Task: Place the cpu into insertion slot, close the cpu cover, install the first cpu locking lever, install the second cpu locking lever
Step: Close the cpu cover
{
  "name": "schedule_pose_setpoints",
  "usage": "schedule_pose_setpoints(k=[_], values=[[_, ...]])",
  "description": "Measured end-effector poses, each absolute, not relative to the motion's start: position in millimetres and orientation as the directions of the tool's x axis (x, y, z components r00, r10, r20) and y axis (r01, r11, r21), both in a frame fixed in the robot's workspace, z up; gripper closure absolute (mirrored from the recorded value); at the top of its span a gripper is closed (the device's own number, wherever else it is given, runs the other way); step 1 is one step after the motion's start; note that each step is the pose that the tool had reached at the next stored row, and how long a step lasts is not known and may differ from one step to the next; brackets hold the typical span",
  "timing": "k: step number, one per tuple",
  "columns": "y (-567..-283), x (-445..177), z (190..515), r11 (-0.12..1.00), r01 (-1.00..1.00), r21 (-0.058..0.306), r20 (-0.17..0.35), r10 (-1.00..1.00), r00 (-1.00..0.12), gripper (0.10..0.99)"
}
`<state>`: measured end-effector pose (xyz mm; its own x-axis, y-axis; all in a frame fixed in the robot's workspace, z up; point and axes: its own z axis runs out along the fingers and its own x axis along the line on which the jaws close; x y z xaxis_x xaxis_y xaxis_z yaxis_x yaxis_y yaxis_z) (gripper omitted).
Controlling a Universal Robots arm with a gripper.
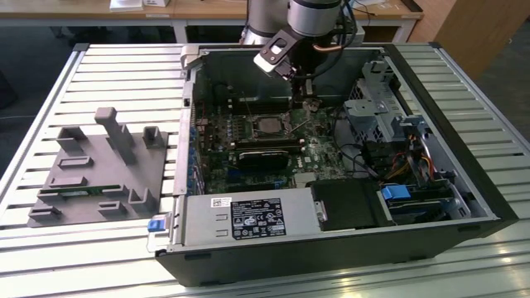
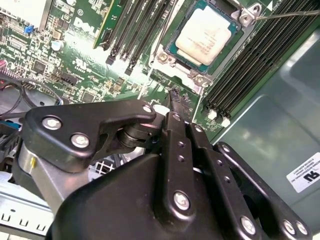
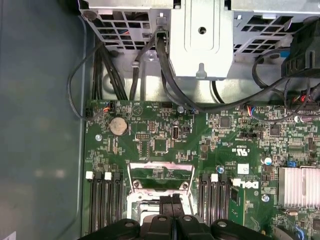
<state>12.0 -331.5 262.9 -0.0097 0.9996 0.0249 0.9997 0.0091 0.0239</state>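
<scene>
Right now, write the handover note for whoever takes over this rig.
Gripper: shut, holding nothing, low over the board beside the insertion slot.
The cpu lies seated in the insertion slot, so that step is done.
The cpu cover looks raised in the first wrist view, with board showing through its cutout, so it is not closed.
One thin locking lever sticks out free. I cannot make out the other.
Left: cover and both levers.

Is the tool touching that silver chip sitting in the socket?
Apart. In the second wrist view, bare green board shows between the tool and the cpu.
</scene>
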Motion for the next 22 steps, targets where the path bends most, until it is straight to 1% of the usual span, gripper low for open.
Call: schedule_pose_setpoints(k=[22], values=[[-331.6,20.6,262.9,0.009,1.000,0.024,0.025,1.000,-0.010,0.980]])
